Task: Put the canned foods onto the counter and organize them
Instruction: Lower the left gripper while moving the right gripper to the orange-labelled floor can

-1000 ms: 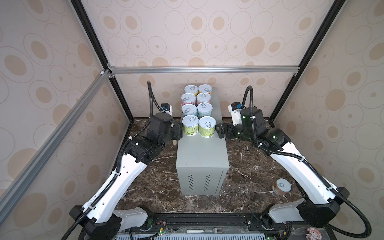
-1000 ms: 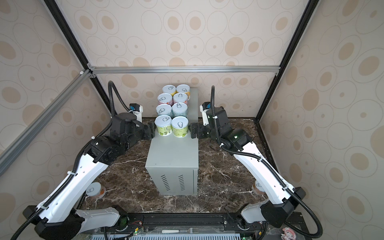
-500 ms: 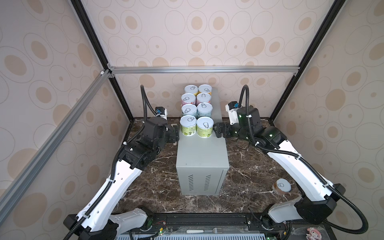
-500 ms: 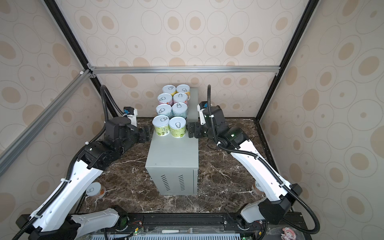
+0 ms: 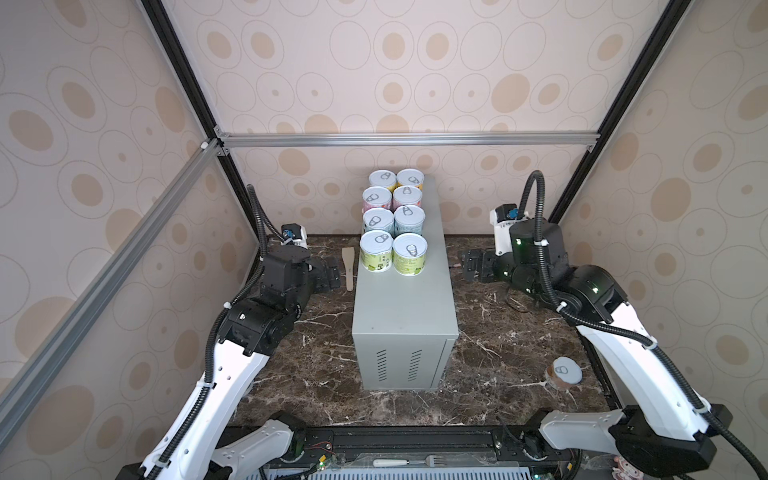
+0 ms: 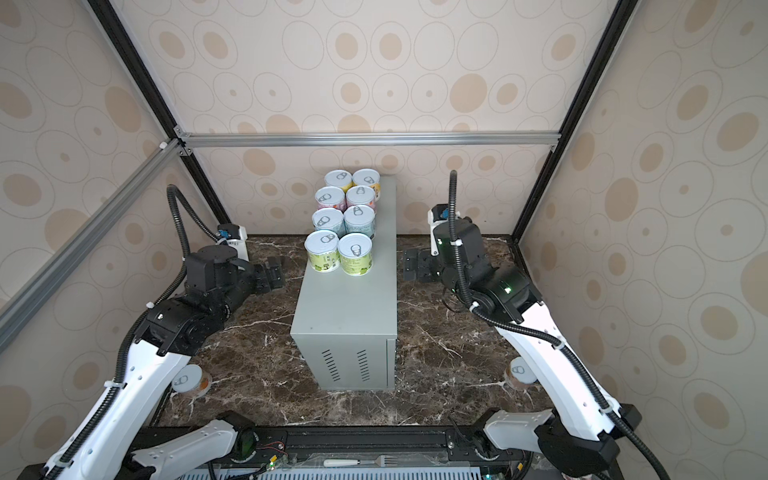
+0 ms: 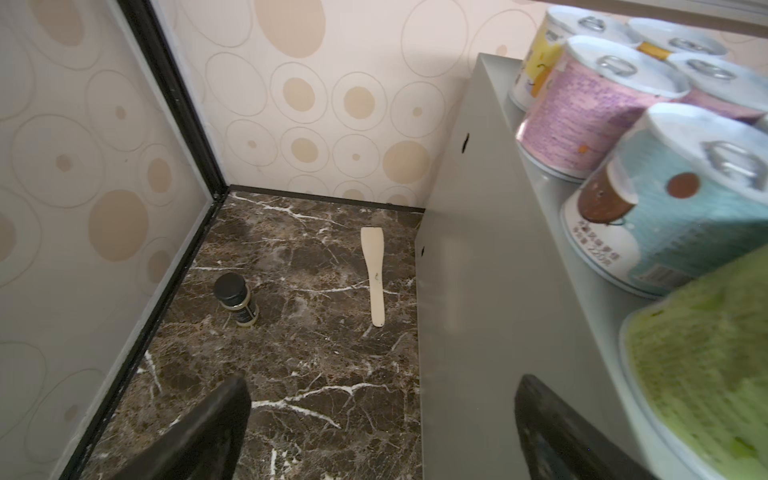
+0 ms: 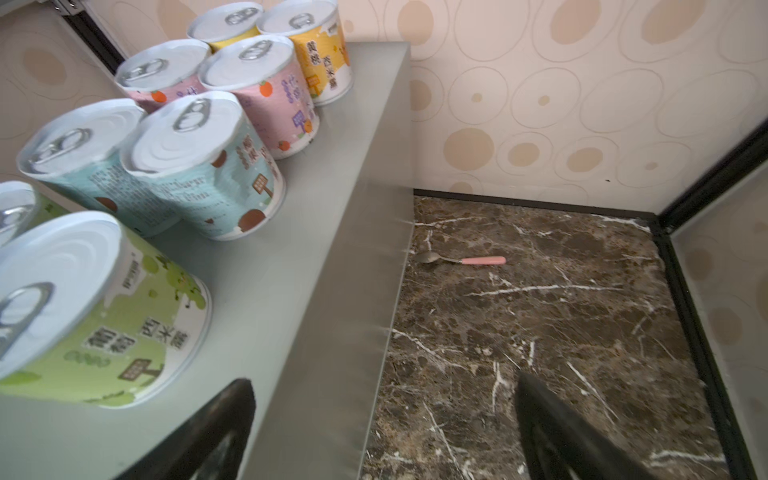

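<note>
- left pincer (image 5: 332,271) is spread wide and empty; a wooden spatula (image 5: 349,266) lies just ahead of it.
- between both pincers stands the table (image 5: 403,307), with eight canned foods (image 5: 376,249) upright in two touching rows at its far end.
- right pincer (image 5: 471,264) is wide open, empty and clear of the table's side.
- a second ago both pincers hugged the front green pair; both have since backed outward.
- brown marble surface (image 5: 498,345), a stray can (image 5: 564,371) behind the right pincer; ringed beige wallpaper (image 5: 374,83).

Eight cans (image 5: 409,249) paired at rear of counter (image 5: 405,307), spatula (image 5: 349,270) left of it, loose can (image 5: 566,370) front right
</note>
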Controlling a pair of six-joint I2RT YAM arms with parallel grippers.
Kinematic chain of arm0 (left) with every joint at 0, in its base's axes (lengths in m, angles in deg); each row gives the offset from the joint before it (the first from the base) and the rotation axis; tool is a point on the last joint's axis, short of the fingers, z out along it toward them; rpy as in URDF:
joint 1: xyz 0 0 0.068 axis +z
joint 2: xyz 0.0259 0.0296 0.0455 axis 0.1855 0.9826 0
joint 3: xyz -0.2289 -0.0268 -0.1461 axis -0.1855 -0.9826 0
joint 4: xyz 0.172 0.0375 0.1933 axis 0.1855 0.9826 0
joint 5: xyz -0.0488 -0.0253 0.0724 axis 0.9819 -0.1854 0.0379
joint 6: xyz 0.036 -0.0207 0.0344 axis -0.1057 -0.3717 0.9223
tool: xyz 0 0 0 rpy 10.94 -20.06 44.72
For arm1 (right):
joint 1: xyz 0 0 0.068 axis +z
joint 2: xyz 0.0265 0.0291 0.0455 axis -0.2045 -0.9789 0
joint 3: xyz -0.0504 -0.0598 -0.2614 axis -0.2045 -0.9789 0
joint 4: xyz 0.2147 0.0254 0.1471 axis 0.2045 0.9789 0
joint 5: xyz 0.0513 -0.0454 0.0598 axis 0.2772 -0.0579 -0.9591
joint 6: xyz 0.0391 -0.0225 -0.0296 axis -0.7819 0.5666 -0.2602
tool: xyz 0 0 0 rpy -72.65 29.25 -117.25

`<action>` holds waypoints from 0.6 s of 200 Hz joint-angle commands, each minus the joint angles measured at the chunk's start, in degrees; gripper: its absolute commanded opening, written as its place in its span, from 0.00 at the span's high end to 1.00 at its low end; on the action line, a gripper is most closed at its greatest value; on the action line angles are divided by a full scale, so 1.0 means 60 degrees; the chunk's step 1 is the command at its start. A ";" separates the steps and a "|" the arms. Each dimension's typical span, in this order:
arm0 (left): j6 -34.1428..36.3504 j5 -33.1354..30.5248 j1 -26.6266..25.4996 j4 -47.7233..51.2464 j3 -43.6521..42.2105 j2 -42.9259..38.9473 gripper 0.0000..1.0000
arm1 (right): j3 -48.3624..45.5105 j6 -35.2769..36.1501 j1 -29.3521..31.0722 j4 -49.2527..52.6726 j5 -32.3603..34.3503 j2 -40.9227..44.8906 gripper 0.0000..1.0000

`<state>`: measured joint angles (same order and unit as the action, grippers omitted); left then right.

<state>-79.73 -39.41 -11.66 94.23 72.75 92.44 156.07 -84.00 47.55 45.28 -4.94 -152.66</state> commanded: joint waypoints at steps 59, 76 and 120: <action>-0.0827 0.1493 0.1830 -0.0668 -0.2408 -0.0301 0.01 | -0.3501 -0.1298 -0.2925 0.0788 -0.0624 0.1406 0.00; -0.0871 0.1836 0.1896 -0.0912 -0.2793 -0.0244 0.01 | -0.4445 -0.1607 -0.3533 0.0325 -0.1120 0.1672 0.00; -0.0959 0.2275 0.1895 -0.1582 -0.3765 -0.0402 0.01 | -0.6083 -0.2394 -0.4221 -0.0342 -0.1443 0.1834 0.00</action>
<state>-84.27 -28.18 -0.67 88.26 51.85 91.37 123.00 -93.93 23.46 46.26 -11.74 -142.61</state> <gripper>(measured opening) 0.992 0.997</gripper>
